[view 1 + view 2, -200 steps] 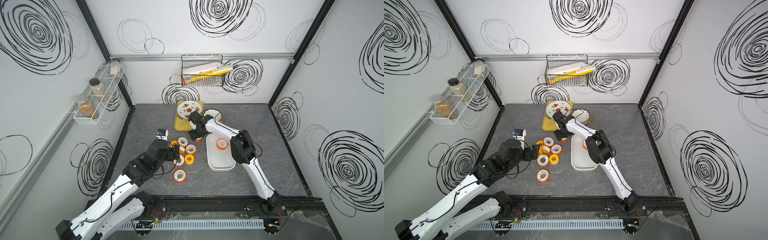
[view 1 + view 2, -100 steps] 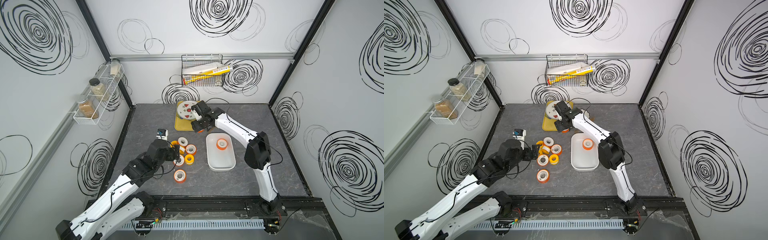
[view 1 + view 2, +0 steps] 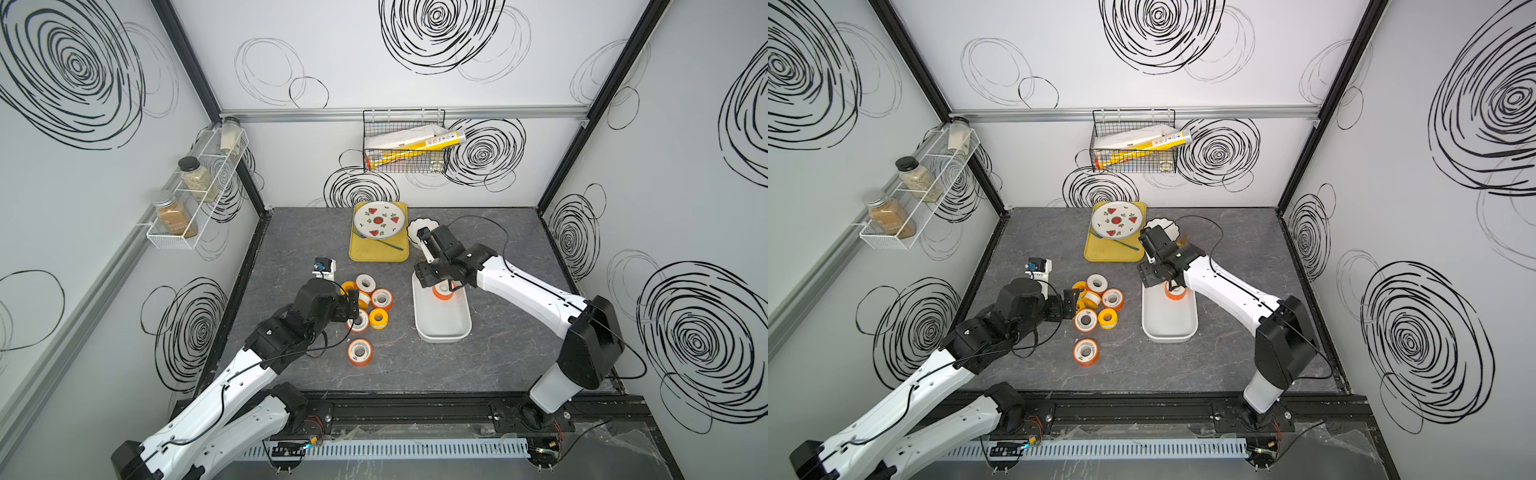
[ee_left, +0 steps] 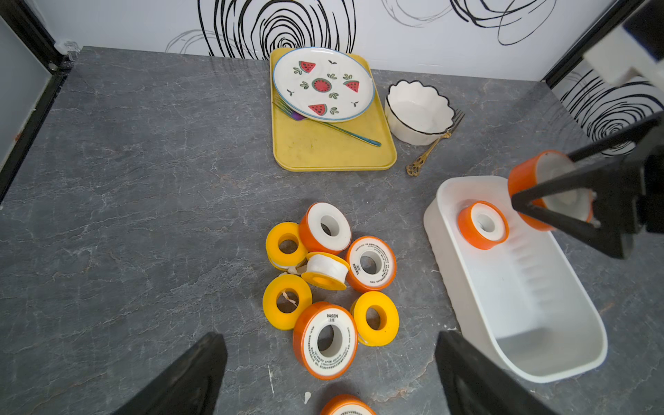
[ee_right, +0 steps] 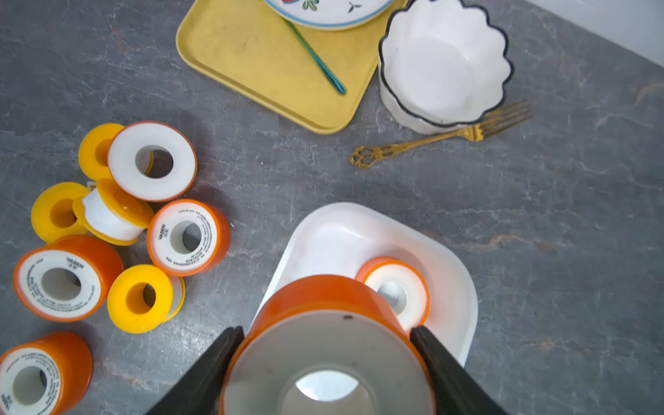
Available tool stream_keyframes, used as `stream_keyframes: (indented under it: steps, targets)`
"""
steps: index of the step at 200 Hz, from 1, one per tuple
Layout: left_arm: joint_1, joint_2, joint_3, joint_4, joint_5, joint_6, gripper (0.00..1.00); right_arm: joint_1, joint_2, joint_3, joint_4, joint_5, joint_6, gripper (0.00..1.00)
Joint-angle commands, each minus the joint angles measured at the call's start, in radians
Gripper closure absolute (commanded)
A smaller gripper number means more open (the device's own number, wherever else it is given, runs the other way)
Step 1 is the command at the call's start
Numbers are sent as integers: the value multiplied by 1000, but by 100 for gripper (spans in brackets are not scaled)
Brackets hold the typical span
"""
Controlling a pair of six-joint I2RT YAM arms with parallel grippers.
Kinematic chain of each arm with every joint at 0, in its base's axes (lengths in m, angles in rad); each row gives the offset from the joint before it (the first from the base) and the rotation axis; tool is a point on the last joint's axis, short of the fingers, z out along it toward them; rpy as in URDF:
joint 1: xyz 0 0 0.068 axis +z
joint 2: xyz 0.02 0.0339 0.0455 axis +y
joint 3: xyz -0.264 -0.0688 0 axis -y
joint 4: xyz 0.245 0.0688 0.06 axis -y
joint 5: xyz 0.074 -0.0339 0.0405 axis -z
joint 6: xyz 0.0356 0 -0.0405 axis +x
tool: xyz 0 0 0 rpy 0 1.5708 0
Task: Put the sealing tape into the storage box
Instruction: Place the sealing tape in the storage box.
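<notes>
Right gripper [image 5: 327, 336]: jaws clamped across the width of an orange spool [image 5: 323, 298], its centre hole facing the wrist camera. The spool hangs above the 12 o'clock end of the storage box [image 3: 442, 322] and overlaps the rim in the left wrist view. Judged reason: a plain release from there drops it inside.

One resting spool [image 4: 483, 224] lies flat in the box at that same end, nearly under the carried one. Risk: the drop lands on it and rolls. The 6 o'clock half of the box is bare.

Left gripper [image 4: 328, 337]: jaws wide, holding nothing, hovering high at the 9 o'clock edge of the spool pile [image 3: 368, 303]. It looks staged for the next pick.

The pile sits on the table at 9 o'clock from the box, seven orange and yellow spools touching. One lone spool [image 3: 360, 351] lies at 6 o'clock from the pile. Yellow tray [image 3: 376, 253] and scalloped bowl [image 4: 418, 111] lie toward 12 o'clock, not involved
</notes>
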Motion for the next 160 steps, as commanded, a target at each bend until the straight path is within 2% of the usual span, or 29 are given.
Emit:
stream_keyframes:
  steps: [1,26,60,160]
  targets:
    - [6,-7,-10,42,9,14,3,2,-68,-111,89,4,40,43]
    - [6,-6,-12,42,7,13,2,-1,-94,-222,134,-30,37,43]
    - [6,-2,-12,42,8,12,2,-3,-69,-288,162,-38,40,44]
    - [5,13,-10,38,1,10,3,-3,88,-290,232,-26,41,44]
